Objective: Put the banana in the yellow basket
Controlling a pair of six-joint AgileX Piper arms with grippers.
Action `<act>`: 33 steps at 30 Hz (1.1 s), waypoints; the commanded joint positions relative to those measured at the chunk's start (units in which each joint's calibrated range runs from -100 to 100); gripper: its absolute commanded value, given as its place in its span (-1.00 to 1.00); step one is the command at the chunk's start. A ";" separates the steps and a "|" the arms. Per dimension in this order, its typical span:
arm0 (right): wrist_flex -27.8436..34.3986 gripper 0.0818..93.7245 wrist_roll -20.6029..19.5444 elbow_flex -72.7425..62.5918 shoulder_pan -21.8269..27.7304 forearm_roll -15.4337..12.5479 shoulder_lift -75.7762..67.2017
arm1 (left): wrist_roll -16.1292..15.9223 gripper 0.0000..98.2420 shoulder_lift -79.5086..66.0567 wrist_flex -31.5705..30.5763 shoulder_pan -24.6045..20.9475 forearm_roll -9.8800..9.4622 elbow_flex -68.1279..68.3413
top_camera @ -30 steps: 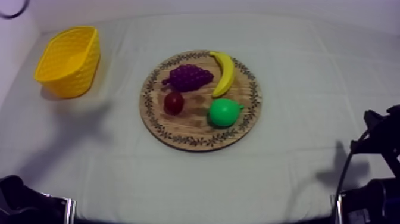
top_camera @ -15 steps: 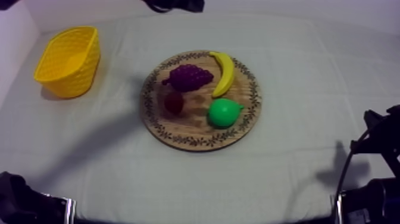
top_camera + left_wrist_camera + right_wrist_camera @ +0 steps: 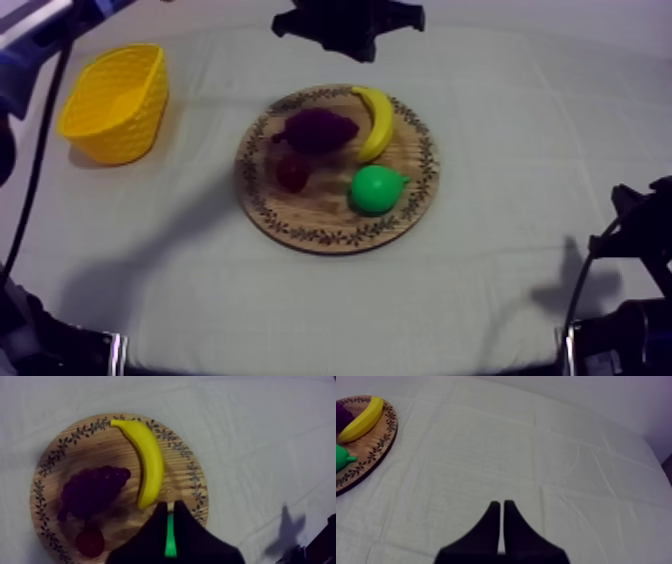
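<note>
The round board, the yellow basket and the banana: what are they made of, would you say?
The board looks like wood: brown grain, matt, dark leaf pattern round the rim. The basket looks like moulded plastic: even bright yellow, lattice walls. The banana is probably plastic too: smooth, uniform yellow.

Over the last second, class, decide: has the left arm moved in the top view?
Yes. The left arm has swung in rightward along the far edge of the table and now hangs just beyond the far rim of the wooden board.
</note>
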 commanded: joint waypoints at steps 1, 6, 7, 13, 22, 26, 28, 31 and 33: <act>0.02 -0.99 -0.03 -0.03 -0.01 -0.03 -0.04 | 0.02 -0.32 1.17 0.20 -0.14 0.47 -0.25; 0.02 -0.99 -0.03 -0.03 -0.01 -0.03 -0.04 | -0.94 0.70 3.61 1.21 -0.79 2.55 -0.94; 0.02 -0.99 -0.03 -0.03 -0.01 -0.03 -0.04 | -1.04 0.77 4.16 1.38 -0.96 2.91 -1.25; 0.02 -0.99 -0.03 -0.03 -0.01 -0.03 -0.04 | -0.79 0.92 8.25 2.46 -1.44 3.96 -5.40; 0.02 -0.99 -0.03 -0.03 -0.01 -0.03 -0.04 | 0.12 0.94 16.19 6.28 -1.84 7.81 -11.60; 0.02 -0.99 -0.03 -0.03 -0.01 -0.03 -0.04 | 0.60 0.95 20.51 9.78 -1.79 8.76 -16.83; 0.02 -0.99 -0.03 -0.03 -0.01 -0.03 -0.04 | 0.96 0.94 22.72 11.97 -1.76 9.20 -20.00; 0.02 -0.99 -0.03 -0.03 -0.01 -0.03 -0.04 | 1.29 0.92 25.79 14.16 -1.74 10.13 -24.27; 0.02 -0.99 -0.03 -0.03 -0.01 -0.03 -0.04 | 1.49 0.91 27.76 15.27 -1.76 10.99 -26.69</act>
